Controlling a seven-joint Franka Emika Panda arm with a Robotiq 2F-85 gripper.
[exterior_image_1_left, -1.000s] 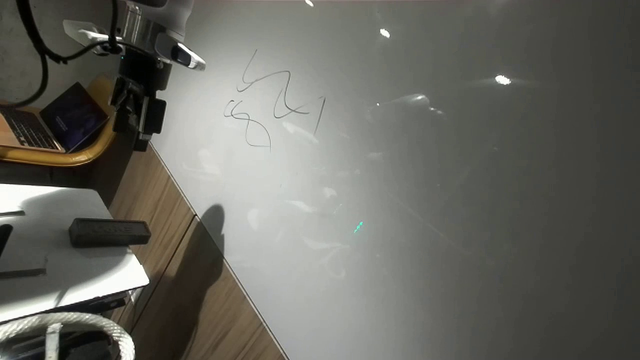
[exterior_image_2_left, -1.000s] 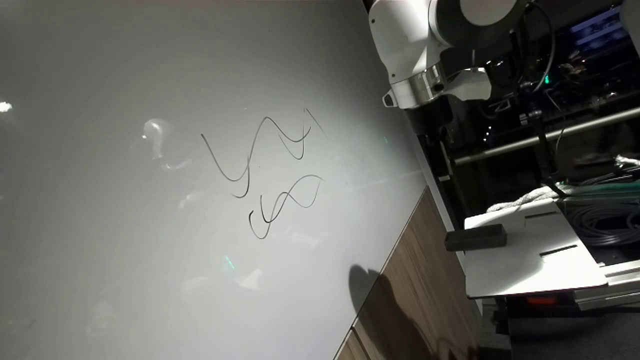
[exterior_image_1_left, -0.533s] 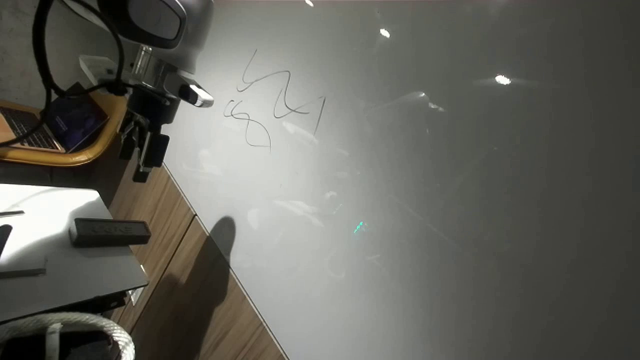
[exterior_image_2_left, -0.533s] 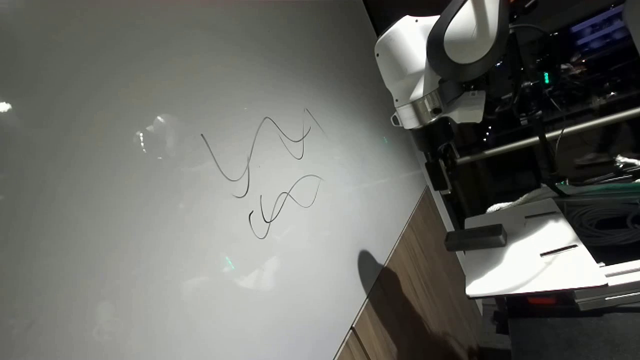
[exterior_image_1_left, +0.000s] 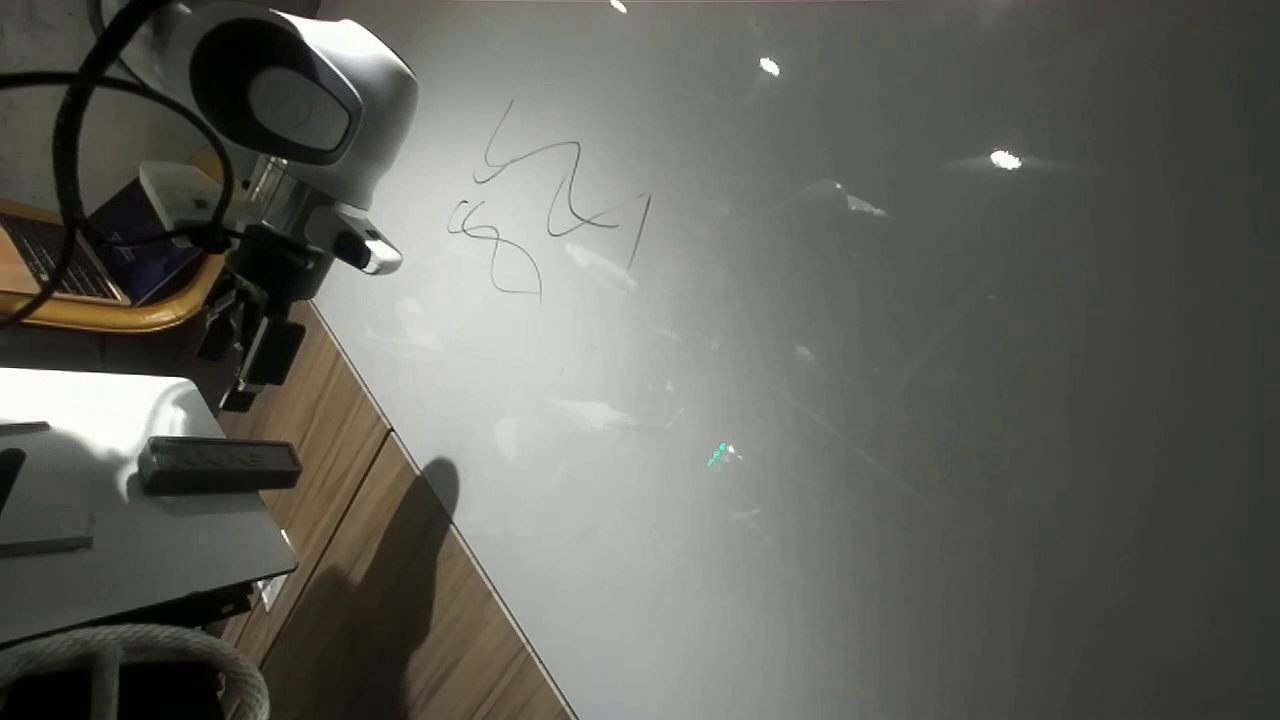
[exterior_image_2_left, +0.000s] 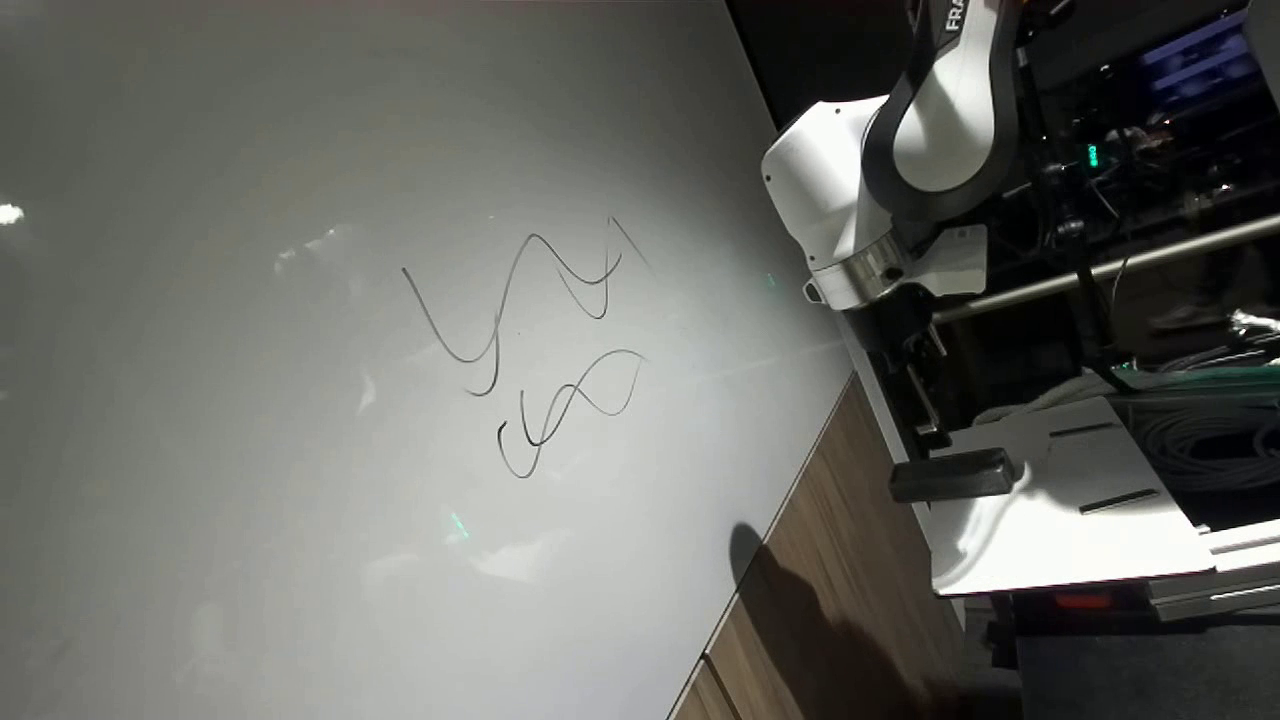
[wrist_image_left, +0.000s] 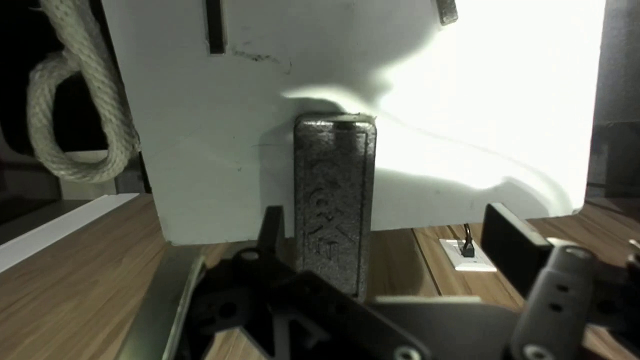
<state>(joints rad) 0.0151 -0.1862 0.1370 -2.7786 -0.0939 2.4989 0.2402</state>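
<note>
Black fingers (wrist_image_left: 509, 250), parted, now nearer dark block (wrist_image_left: 334, 195)

The block (wrist_image_left: 332, 200) lies on the platform (wrist_image_left: 210, 150), overhanging its edge.

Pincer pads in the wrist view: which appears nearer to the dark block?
The pad nearer the rope: it appears close beside the block, while the other pad appears clearly farther away.
</note>
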